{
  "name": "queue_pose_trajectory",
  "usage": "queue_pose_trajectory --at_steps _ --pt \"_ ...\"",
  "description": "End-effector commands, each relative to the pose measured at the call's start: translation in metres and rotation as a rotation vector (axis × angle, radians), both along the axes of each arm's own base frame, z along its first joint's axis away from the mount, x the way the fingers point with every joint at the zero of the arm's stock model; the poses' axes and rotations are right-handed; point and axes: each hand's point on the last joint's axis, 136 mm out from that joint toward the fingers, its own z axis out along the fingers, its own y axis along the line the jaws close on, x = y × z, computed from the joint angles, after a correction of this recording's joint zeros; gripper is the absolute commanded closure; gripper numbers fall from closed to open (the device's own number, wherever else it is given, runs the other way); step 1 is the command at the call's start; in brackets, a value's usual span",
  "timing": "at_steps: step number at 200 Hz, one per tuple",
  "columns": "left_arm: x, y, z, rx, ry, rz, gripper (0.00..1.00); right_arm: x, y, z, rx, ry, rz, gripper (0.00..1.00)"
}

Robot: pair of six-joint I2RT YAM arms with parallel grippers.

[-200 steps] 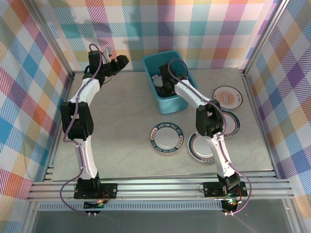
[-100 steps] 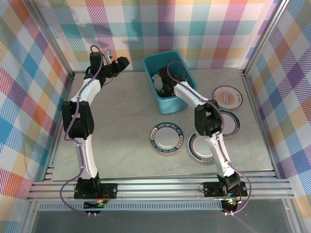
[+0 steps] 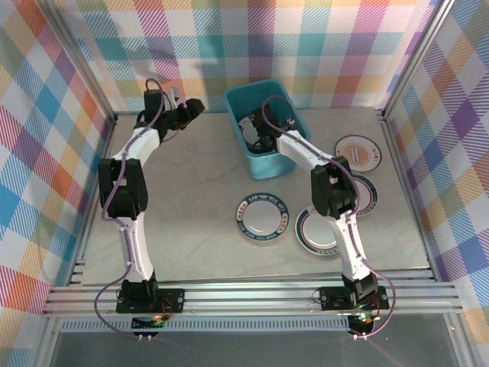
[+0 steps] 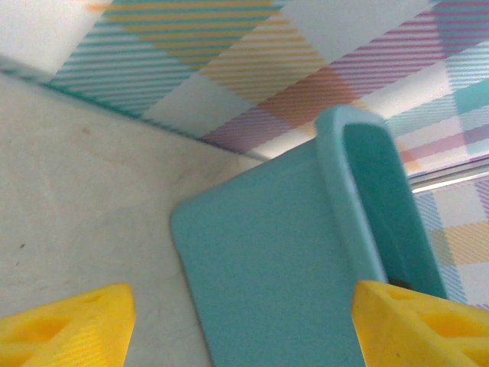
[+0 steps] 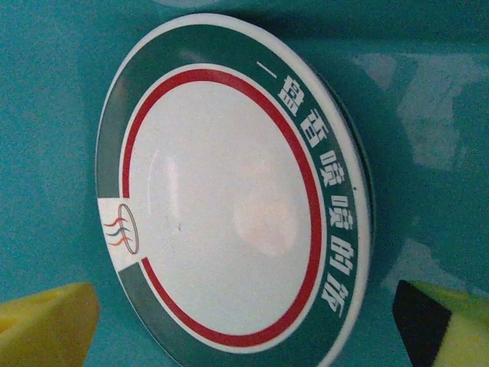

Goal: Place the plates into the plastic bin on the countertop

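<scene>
A plate [image 5: 229, 199] lies in the bin [image 3: 256, 84] at the countertop's [image 3: 191, 199] back edge. The right gripper [image 3: 258, 139] and left gripper [image 3: 191, 107] both have their fingers spread and empty. Other plates [image 3: 260, 216] near the right edge are likely stiff, slick and breakable; pinch the rim.

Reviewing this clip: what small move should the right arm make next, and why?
Probably lift the right hand straight up out of the plastic bin. Its fingers stand open, the green-rimmed plate lies in the bin clear of both, and other plates wait on the countertop.
</scene>
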Motion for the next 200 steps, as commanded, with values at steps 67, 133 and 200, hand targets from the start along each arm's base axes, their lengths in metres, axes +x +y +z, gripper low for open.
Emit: queue_pose_trajectory --at_steps 67,133,200 --pt "-0.058 0.003 -0.003 0.154 0.052 0.015 0.26 -0.005 -0.012 0.063 -0.003 -0.13 0.178 0.01" --pt "-0.126 -0.031 -0.052 0.269 0.178 -0.143 0.29 -0.007 -0.015 0.144 -0.05 -0.387 0.407 0.01" --pt "-0.203 -0.096 -0.087 0.225 0.275 -0.411 0.31 -0.041 -0.027 0.202 -0.129 -0.574 0.586 0.01"
